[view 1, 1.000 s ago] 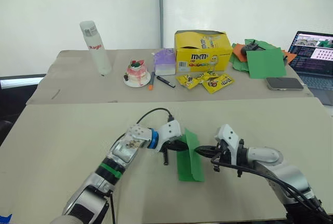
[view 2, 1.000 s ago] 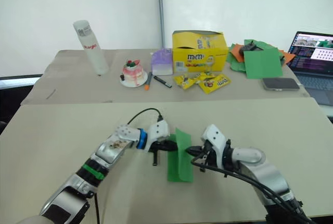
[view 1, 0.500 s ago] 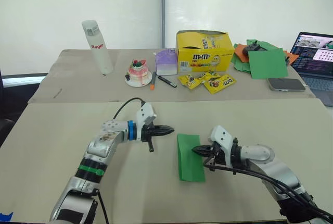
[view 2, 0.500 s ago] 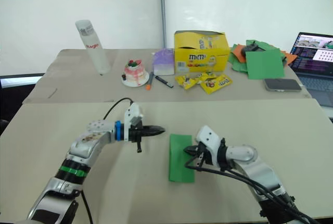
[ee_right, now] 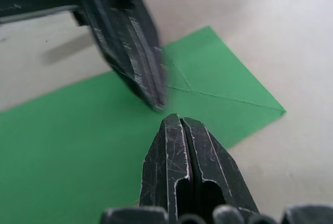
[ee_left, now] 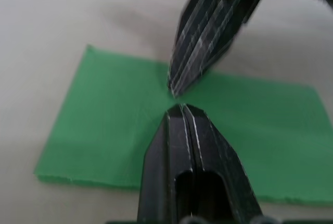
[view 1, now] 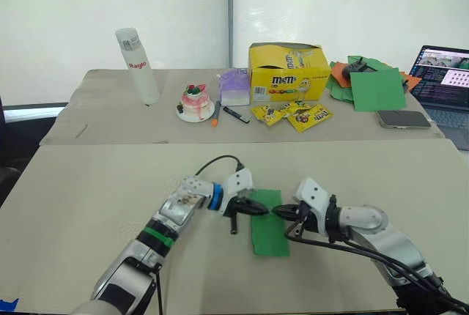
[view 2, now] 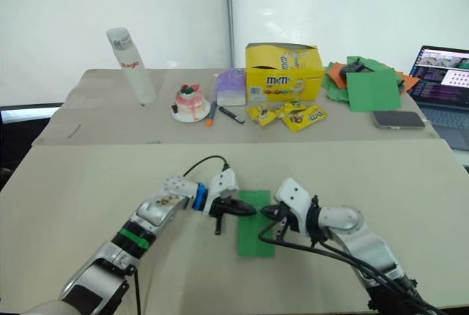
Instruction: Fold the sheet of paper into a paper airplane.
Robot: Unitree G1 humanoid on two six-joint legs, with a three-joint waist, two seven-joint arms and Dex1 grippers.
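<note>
Paper (view 1: 268,223), bright green and folded to a narrow strip, lies flat on the near table (view 1: 88,205) between the two arms. Faint diagonal crease lines show near one corner in the right wrist view. Its edges sit flush on the tabletop.

Left gripper (view 1: 258,208) reaches in from the sheet's left side, its two black fingers pressed together with no gap and nothing between them. The tip sits over the upper part of the sheet, at or just above the surface; actual contact cannot be confirmed.

Right gripper (view 1: 281,212) comes in from the opposite side, fingers likewise pressed together and empty. Its tip faces the left gripper's tip, the two points nearly meeting over the green strip, as both wrist views show.

On the far table (view 1: 110,121), well apart from the sheet: a white bottle (view 1: 137,66) stands upright at the left; a small pink cake on a plate (view 1: 195,104) sits near the middle with a marker (view 1: 234,114) beside it; a yellow candy box (view 1: 286,72) stands open-topped with yellow candy packets (view 1: 292,114) in front of it. A heap of green and orange sheets (view 1: 370,80) lies to the right, with a phone (view 1: 401,118) in front and a laptop (view 1: 445,80) at the edge.
</note>
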